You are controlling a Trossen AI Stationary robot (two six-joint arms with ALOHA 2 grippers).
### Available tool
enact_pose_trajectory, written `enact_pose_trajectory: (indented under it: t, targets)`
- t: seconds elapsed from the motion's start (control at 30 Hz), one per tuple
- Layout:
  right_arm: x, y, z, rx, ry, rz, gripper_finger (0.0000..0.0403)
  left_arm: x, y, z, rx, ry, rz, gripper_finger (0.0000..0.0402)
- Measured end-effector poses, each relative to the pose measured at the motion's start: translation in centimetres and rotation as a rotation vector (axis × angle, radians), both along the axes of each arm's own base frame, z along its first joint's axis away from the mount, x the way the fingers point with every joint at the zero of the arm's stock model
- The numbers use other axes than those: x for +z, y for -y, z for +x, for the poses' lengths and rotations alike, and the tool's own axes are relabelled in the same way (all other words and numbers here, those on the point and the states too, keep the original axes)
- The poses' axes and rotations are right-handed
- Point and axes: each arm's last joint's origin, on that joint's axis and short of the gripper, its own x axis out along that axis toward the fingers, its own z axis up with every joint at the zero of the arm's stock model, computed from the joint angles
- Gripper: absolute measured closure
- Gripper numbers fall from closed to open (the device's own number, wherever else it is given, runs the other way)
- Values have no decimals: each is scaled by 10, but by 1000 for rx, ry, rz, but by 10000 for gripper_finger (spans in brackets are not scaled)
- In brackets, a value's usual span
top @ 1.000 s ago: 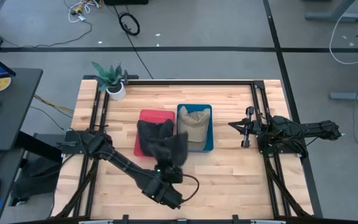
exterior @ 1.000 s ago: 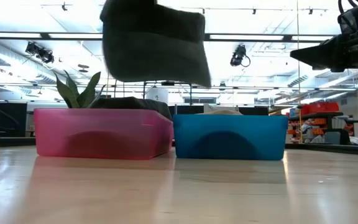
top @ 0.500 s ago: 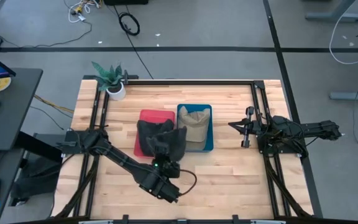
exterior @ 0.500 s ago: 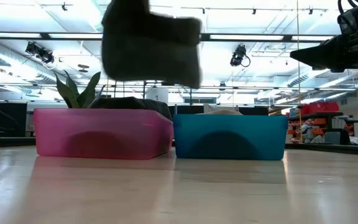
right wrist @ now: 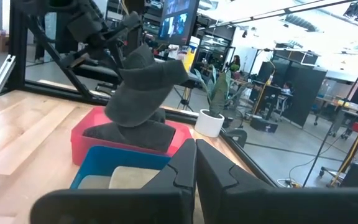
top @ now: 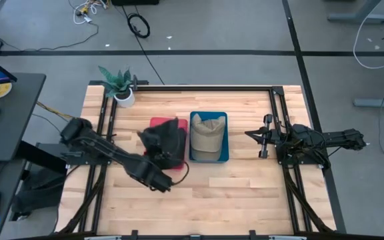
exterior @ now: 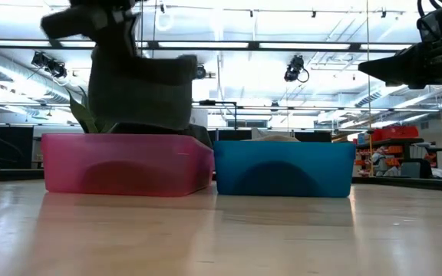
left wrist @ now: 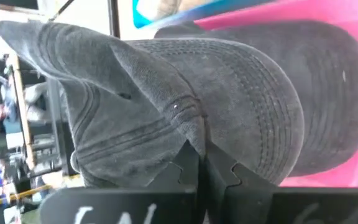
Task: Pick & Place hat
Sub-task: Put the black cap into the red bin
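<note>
A dark grey hat (top: 163, 142) hangs over the red bin (top: 156, 124), with my left gripper (top: 157, 162) shut on it from the near side. In the low view this hat (exterior: 140, 90) sits just above the bin (exterior: 125, 165). A second dark hat (left wrist: 328, 99) lies inside the red bin. A tan hat (top: 207, 137) fills the blue bin (top: 226, 137) beside it. My right gripper (top: 262, 140) waits shut at the table's right side, level and touching nothing. My left gripper pinches a fold of the hat's cloth (left wrist: 188, 124) between its two fingers, beside the stitched brim (left wrist: 263, 124). The fingers slant down from the table's near left. The hat hangs slack over the red bin; I cannot tell whether its lower edge touches the hat inside.
A potted plant (top: 120, 85) stands at the far left corner. Black frame rails (top: 105, 127) run along the table's left and right sides. Bare wood (top: 232, 193) lies on the near side of the bins.
My left gripper, still shut on the dark grey hat, has swung toward the table's left and far edges. The hat has moved from the near side of the gap between the bins to over the red bin and hangs a little lower.
</note>
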Motion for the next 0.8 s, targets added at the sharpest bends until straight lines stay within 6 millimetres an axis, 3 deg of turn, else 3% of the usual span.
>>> enact_pose_trajectory:
  t: [0.3,0.6,0.8]
  targets:
    - [0,0,0,-1,0,0,389,-23,-43,-9,-77,36,-80,399]
    - [0,0,0,0,0,0,389,-80,-98,4,-165,65,-190,399]
    - [0,0,0,0,0,0,389,-105,-124,-4,-154,90,-300,399]
